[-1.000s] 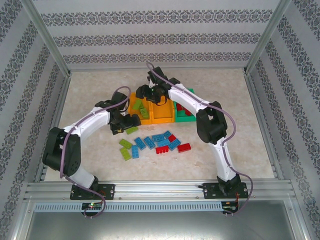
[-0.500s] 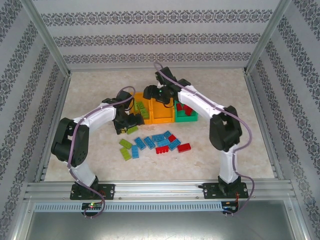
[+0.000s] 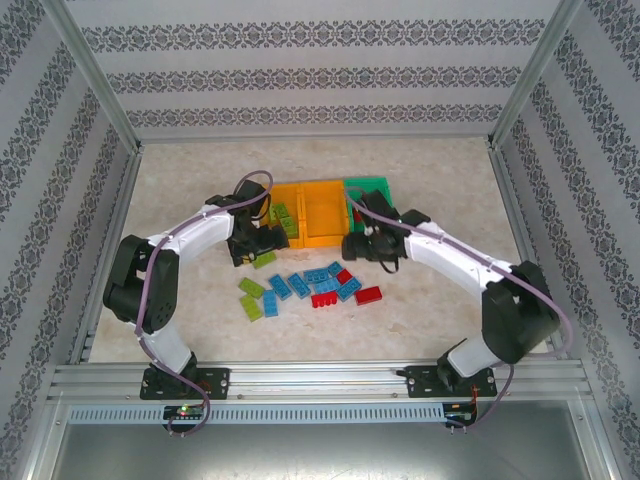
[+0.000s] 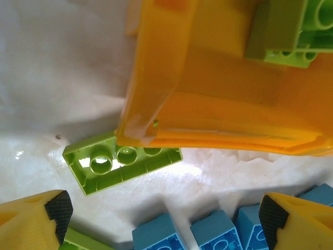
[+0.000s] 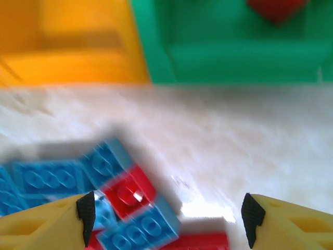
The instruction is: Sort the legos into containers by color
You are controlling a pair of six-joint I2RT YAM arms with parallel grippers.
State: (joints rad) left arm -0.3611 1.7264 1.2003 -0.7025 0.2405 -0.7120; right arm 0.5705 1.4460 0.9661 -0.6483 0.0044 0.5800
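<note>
Three containers stand in a row: an orange bin (image 3: 278,195) with lime legos (image 3: 288,219) in it, a second orange bin (image 3: 322,212) and a green bin (image 3: 369,187). Loose lime (image 3: 251,297), blue (image 3: 320,275) and red legos (image 3: 368,294) lie in front of them. My left gripper (image 3: 257,244) hangs open just before the left bin. In its wrist view an upturned lime lego (image 4: 122,162) lies half under that bin's corner (image 4: 156,104), ahead of the open gripper (image 4: 164,224). My right gripper (image 5: 167,216) is open low over the table, a red lego (image 5: 127,191) and blue legos (image 5: 138,229) by its left finger.
Metal frame rails (image 3: 320,378) run along the near edge, and patterned walls close the other three sides. Bare tabletop lies right of the pile (image 3: 450,300) and left of the left arm. A red lego (image 5: 276,8) lies inside the green bin (image 5: 234,57).
My right arm swung back from above the middle orange bin, down to the table beside the pile, and its jaws spread wider. The left gripper shifted slightly towards the left bin.
</note>
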